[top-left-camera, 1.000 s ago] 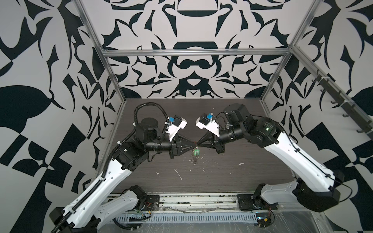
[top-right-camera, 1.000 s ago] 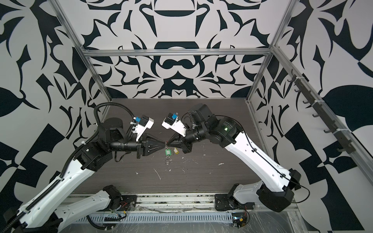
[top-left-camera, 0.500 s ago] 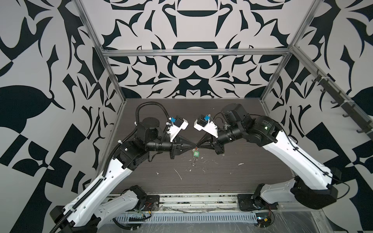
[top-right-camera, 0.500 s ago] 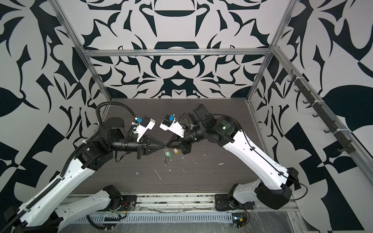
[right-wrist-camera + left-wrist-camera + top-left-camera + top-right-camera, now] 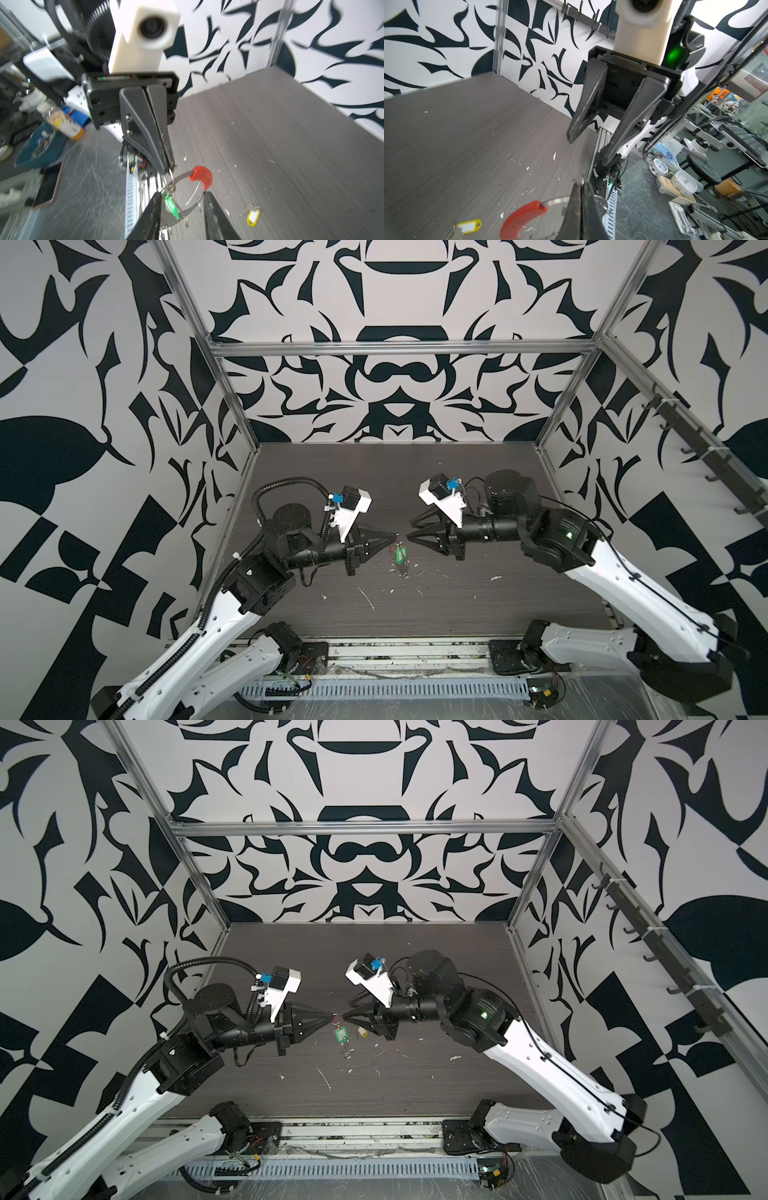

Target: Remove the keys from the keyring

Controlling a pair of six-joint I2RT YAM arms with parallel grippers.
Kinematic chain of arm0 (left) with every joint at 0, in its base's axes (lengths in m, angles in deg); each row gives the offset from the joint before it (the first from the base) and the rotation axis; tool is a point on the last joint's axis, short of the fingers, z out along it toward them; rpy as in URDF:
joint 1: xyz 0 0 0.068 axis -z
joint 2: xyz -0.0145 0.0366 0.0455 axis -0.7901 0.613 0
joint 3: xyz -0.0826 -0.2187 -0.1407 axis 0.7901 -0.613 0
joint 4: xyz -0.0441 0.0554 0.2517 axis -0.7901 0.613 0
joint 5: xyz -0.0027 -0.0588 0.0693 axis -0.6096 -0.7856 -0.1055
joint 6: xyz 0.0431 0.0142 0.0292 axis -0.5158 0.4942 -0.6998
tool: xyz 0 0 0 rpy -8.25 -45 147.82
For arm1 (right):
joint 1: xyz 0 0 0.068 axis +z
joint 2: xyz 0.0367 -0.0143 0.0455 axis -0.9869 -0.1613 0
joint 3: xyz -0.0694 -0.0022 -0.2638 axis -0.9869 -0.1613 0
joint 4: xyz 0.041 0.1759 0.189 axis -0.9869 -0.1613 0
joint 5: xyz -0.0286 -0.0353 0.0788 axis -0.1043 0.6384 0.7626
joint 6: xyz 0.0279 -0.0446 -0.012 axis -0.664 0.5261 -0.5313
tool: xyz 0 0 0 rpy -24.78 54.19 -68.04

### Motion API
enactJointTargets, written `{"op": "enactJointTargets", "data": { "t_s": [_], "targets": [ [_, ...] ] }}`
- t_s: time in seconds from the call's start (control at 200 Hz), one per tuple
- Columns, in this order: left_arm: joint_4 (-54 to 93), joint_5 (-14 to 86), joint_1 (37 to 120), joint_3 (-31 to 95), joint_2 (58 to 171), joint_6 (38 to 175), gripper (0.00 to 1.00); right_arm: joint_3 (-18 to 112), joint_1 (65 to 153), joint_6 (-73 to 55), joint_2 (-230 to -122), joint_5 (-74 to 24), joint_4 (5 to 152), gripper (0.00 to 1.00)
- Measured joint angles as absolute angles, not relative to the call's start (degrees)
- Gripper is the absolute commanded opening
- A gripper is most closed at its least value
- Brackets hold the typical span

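Left gripper is pinching the keyring by a split ring; right gripper is gaping. Green key, dangling below the keyring, is seeming light and slick: pinch its flat faces.

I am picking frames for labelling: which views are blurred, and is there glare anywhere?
Right wrist view: motion blur smears the wall pattern and the edges, yet the keyring is readable. Left wrist view: mostly sharp; a green lamp blooms. Both top views: sharp, evenly lit, the green key very small.
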State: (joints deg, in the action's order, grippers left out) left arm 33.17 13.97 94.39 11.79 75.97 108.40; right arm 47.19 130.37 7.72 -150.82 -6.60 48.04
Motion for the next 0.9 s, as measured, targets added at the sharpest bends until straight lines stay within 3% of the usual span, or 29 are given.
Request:
{"op": "enactJointTargets", "data": {
  "t_s": [0.15, 0.33, 0.9],
  "targets": [
    [25.0, 17.6, 94.4, 7.1, 73.2, 110.6, 0.0, 39.0, 130.4, 2.8, -145.5, -9.2, 60.2, 0.38],
    [16.5, 20.8, 94.4, 3.3, 72.2, 112.9, 0.0, 36.0, 130.4, -1.8, -146.4, -9.4, 68.8, 0.39],
    [3.6, 24.3, 94.4, -0.3, 72.0, 117.2, 0.0, 31.9, 130.4, -9.5, -148.9, -8.0, 81.2, 0.39]
  ]
}}
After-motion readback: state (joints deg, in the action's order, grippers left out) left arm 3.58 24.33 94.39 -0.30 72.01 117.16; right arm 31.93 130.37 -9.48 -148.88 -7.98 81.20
